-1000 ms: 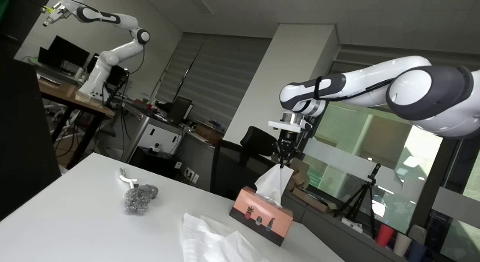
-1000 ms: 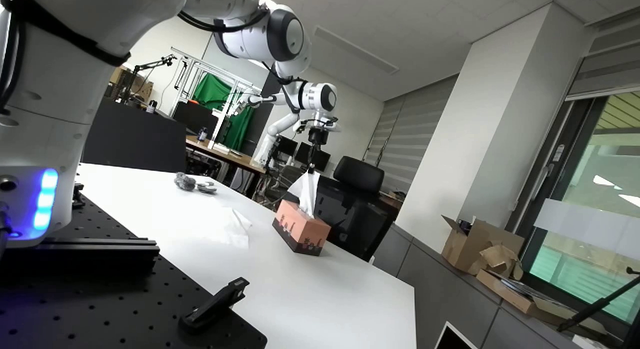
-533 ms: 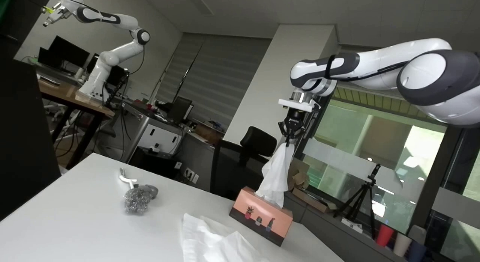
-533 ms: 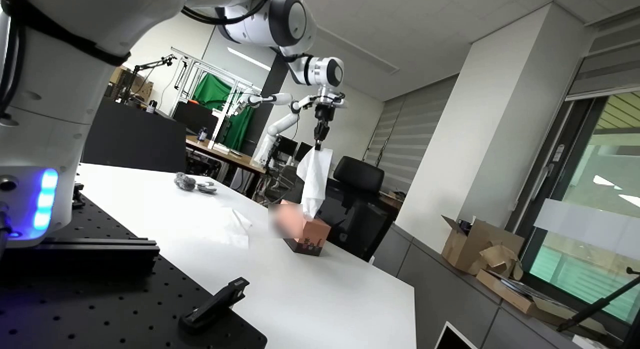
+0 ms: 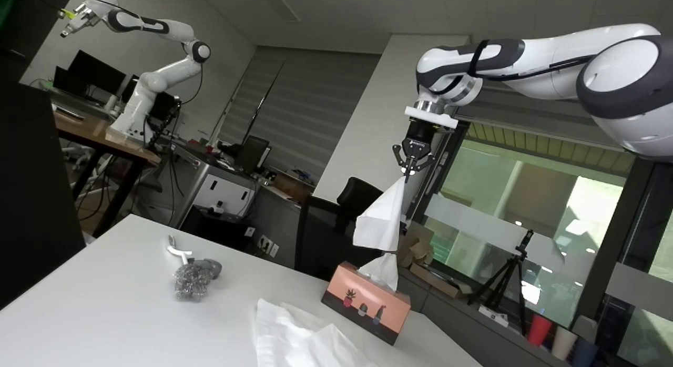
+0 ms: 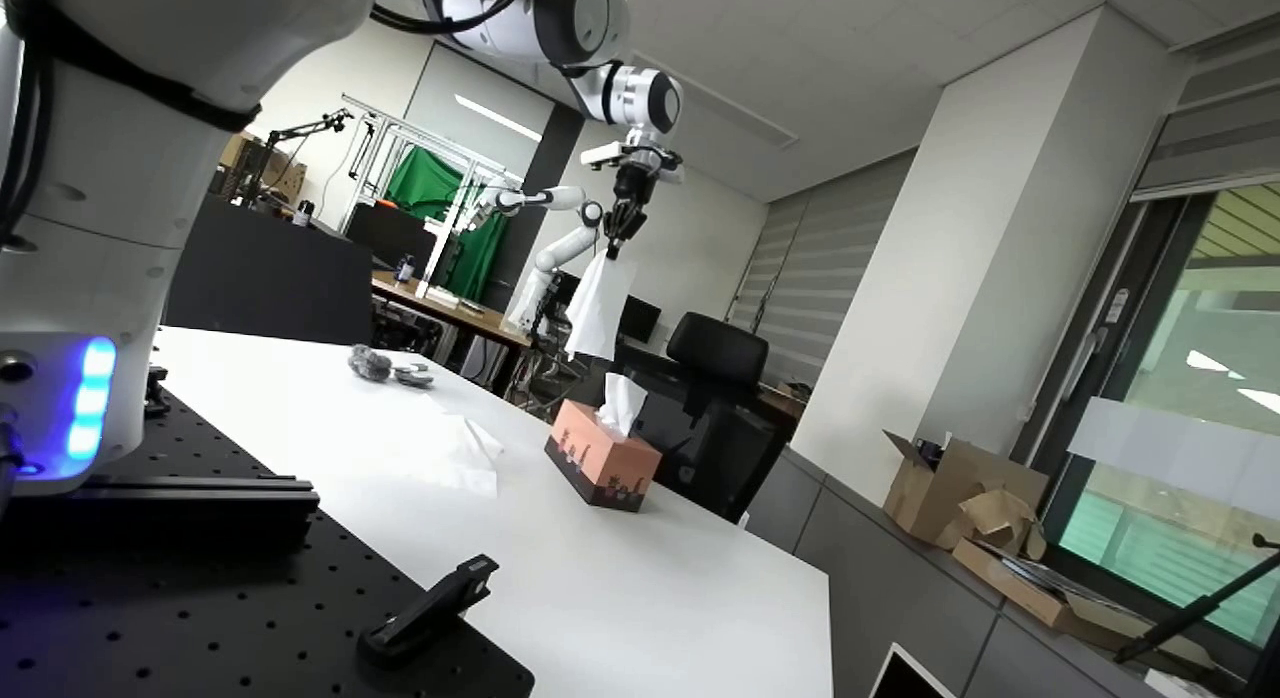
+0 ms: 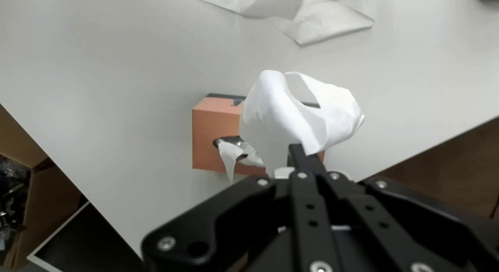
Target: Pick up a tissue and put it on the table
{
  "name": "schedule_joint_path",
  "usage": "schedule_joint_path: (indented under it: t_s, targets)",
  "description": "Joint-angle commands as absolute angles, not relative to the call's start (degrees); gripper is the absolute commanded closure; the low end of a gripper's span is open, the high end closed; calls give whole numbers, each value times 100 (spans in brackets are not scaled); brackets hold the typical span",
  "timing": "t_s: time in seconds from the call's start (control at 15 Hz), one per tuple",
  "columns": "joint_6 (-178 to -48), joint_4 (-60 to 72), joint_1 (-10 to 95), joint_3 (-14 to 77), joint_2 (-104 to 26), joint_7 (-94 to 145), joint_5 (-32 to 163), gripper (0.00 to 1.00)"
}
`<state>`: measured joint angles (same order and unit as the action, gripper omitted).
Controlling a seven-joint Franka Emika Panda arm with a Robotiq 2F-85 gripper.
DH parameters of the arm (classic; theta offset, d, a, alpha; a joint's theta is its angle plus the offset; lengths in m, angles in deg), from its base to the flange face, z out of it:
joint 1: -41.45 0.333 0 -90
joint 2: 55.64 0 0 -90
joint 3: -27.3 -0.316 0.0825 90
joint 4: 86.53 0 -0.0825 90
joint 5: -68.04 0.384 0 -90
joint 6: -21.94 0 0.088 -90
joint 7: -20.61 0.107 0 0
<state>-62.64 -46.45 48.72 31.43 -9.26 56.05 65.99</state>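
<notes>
Tissue (image 5: 379, 220) gripped at its tip by the jaws
Below, a tissue box (image 5: 366, 304) is topped by another tissue (image 5: 384, 272); loose sheets (image 5: 302, 340) are spread nearby on the surface (image 5: 105, 293).

White tissue (image 5: 381, 220) above the table (image 5: 131, 304)

the outstretched arm (image 5: 557, 80) holds its jaws downward, pinched together

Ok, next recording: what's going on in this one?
The robot's gripper holds a white tissue by its top end, hanging in the air, clear of the tissue box below. Another tissue pokes out of the box. Loose tissue lies on the table; the held one is not yet set down.
</notes>
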Motion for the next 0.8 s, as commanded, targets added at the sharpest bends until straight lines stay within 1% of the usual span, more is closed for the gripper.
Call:
schedule_joint_path:
  t_s: [0.0,0.33,0.73]
  targets:
    - [-5599,-4489,4976,2978,-950,5022,6593,100]
    - [-4907,-4312,5042,2700,-630,4142,6686,100]
    - [-3313,-4434,5137,2686,-68,3314,6401,100]
